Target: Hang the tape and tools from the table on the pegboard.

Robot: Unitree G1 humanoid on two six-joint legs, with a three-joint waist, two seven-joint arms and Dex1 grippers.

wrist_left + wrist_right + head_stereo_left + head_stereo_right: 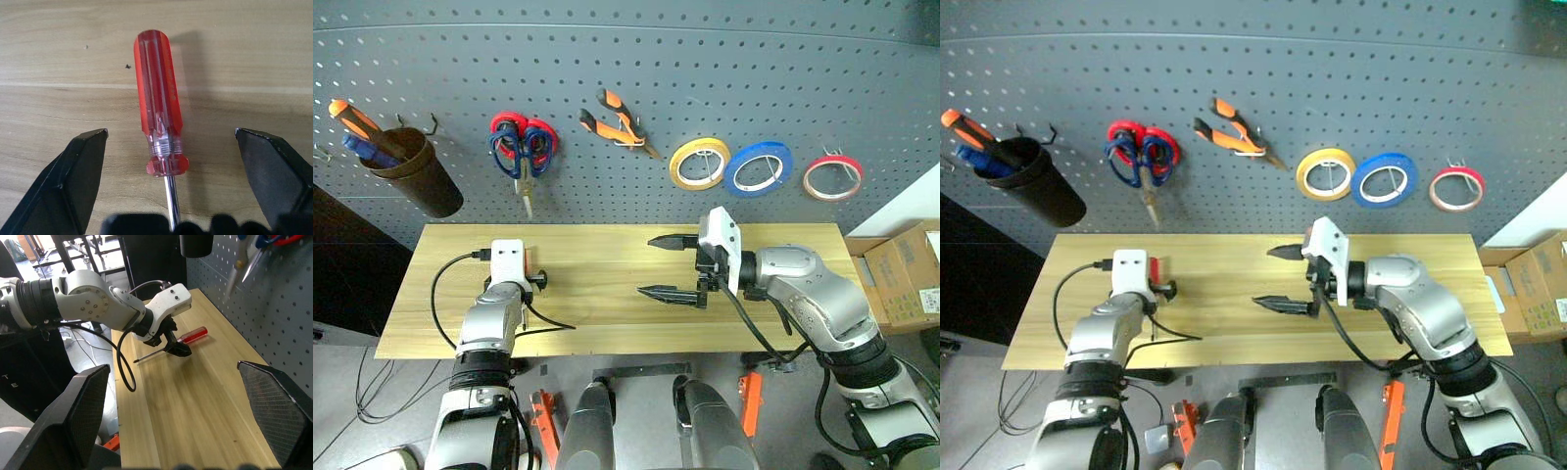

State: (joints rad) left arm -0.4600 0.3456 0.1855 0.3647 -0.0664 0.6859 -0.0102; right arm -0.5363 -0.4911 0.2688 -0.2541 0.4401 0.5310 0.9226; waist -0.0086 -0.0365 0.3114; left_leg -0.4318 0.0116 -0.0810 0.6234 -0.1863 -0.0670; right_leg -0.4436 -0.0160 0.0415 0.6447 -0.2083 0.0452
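The red-handled screwdriver (159,103) lies flat on the light wood table (607,328), toward its left end. My left gripper (169,132) hangs open just over it, one finger on each side of the handle's collar, not touching. The right wrist view shows that same left gripper (177,348) over the screwdriver (192,335). My right gripper (664,266) is open above the table's middle, pointing left, empty. On the pegboard (724,59) hang the red tape (832,178), the blue-handled scissors (519,155) and the orange-and-black pliers (619,124).
A brown cup (416,171) on the pegboard's left holds an orange-handled screwdriver (352,117). Red-handled scissors (524,127) hang with the blue pair. Yellow (699,163) and blue (758,168) tape rolls hang left of the red one. A cardboard box (906,274) stands right of the table.
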